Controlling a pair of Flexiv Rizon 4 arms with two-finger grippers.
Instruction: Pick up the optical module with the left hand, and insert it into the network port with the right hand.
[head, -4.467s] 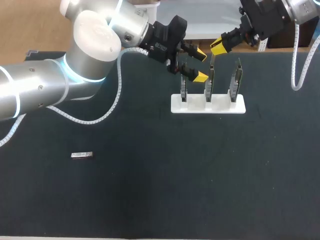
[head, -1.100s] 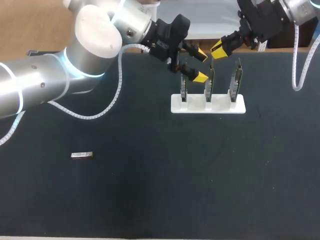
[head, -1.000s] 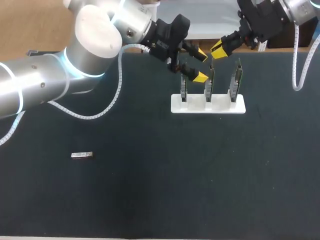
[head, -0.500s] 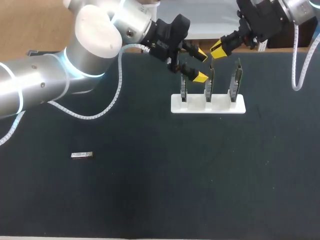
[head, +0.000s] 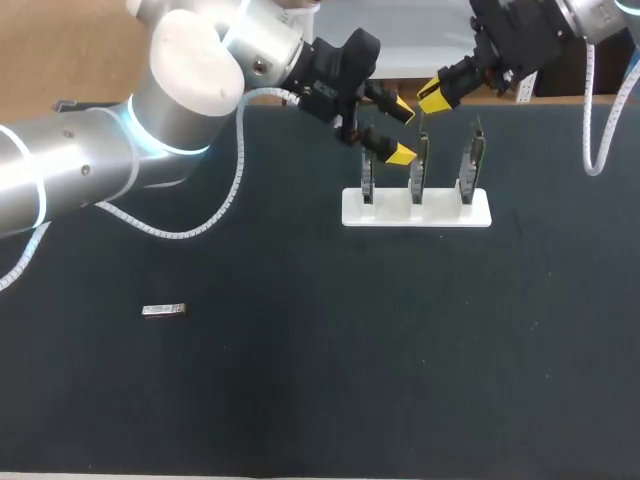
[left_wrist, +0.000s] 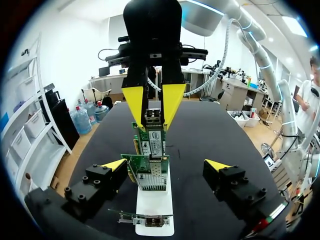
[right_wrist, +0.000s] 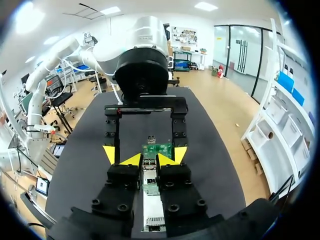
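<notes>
The optical module is seen lying flat on the dark table in the lower left of the head view, well apart from both arms. At the upper middle, the left gripper is held spread wide near three upright cards set in a white holder. The right gripper is placed at the network port atop the middle card; whether it pinches the port cannot be told.
</notes>
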